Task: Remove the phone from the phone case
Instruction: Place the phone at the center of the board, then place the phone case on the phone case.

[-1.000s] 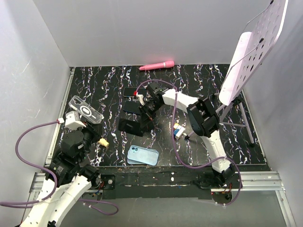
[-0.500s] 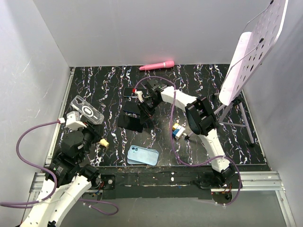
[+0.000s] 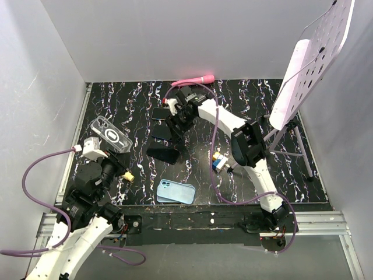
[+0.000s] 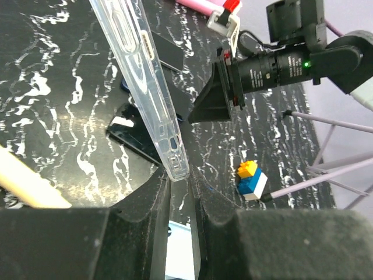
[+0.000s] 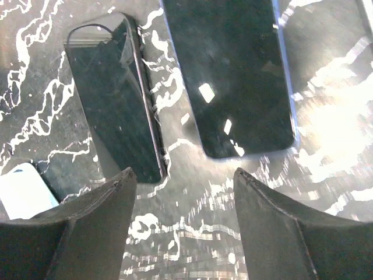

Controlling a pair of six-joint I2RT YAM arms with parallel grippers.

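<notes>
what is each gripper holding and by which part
The left gripper pinches the clear phone case by one end, the rest sticking out beyond it. The right gripper is open, holding nothing.

The phone case [image 4: 143, 81] is clear, smooth, glossy plastic, the phone [image 5: 233, 76] has a mirror-bright dark face, seemingly glass, and the black, white-veined worktop [image 5: 192, 233] looks polished, with soft reflections.

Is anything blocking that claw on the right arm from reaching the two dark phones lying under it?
Nothing visible does. In the wrist view the right gripper hangs open above the blue-rimmed phone and the dark phone beside it, with only bare table showing between its fingers.
</notes>
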